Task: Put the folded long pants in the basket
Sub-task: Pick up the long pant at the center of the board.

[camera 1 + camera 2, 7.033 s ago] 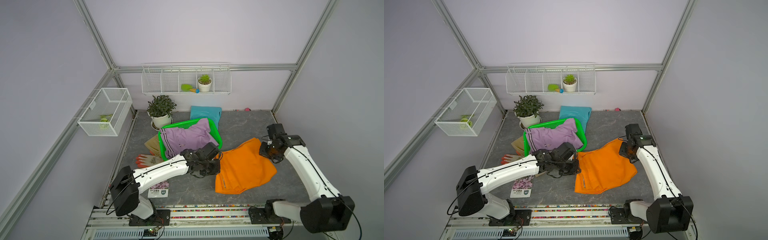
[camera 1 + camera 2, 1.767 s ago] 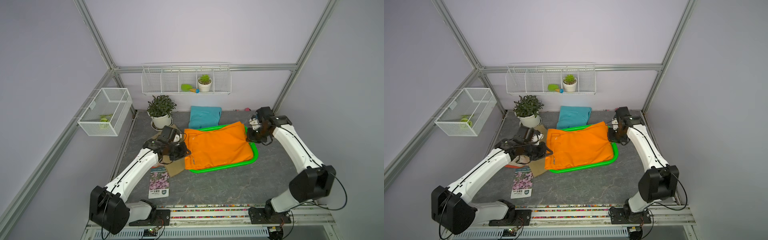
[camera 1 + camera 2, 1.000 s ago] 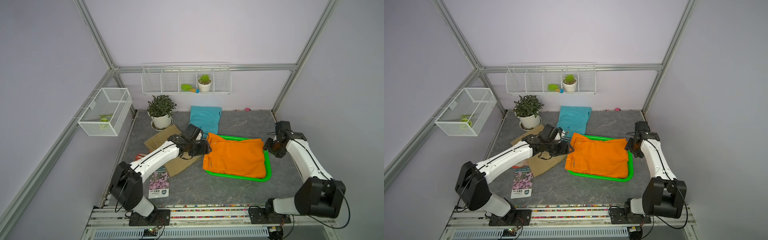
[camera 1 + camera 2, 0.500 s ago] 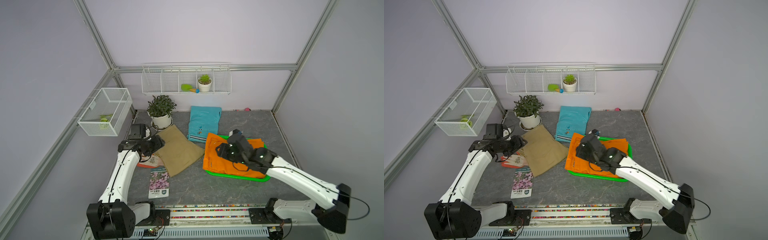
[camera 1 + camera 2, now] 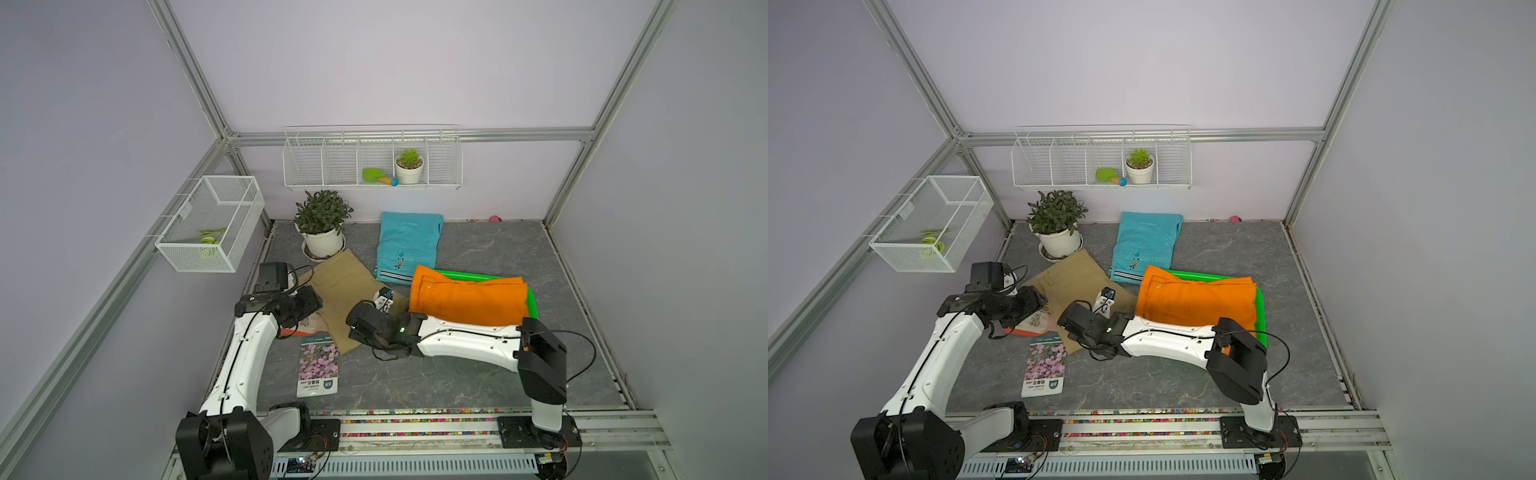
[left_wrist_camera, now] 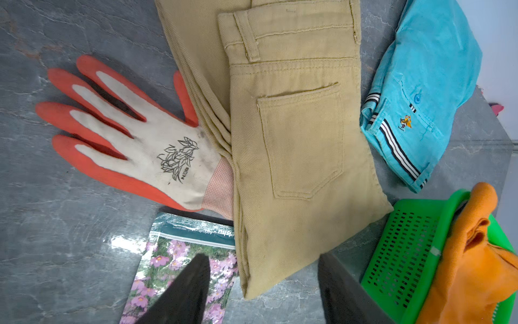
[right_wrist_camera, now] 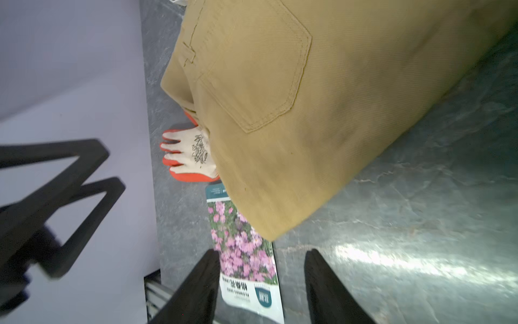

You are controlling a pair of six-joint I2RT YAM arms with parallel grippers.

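Left gripper [image 6: 262, 256], right gripper [image 7: 262, 252] both apart, empty, near khaki pants [image 6: 294, 140] (orange pants [image 5: 469, 299] in basket [image 5: 465, 275]).

The basket [image 6: 406, 246] was bright green. The orange pants [image 5: 467, 301] were plain. The turquoise pants [image 5: 409, 241] had a navy-and-white striped waistband. The khaki pants [image 6: 294, 140] were plain tan. The glove [image 6: 134, 134] was cream, with orange-red fingers and a black leaf drawing. The seed packet [image 5: 318, 368] showed pink flowers. The tabletop [image 5: 478, 382] was grey, marble-veined.
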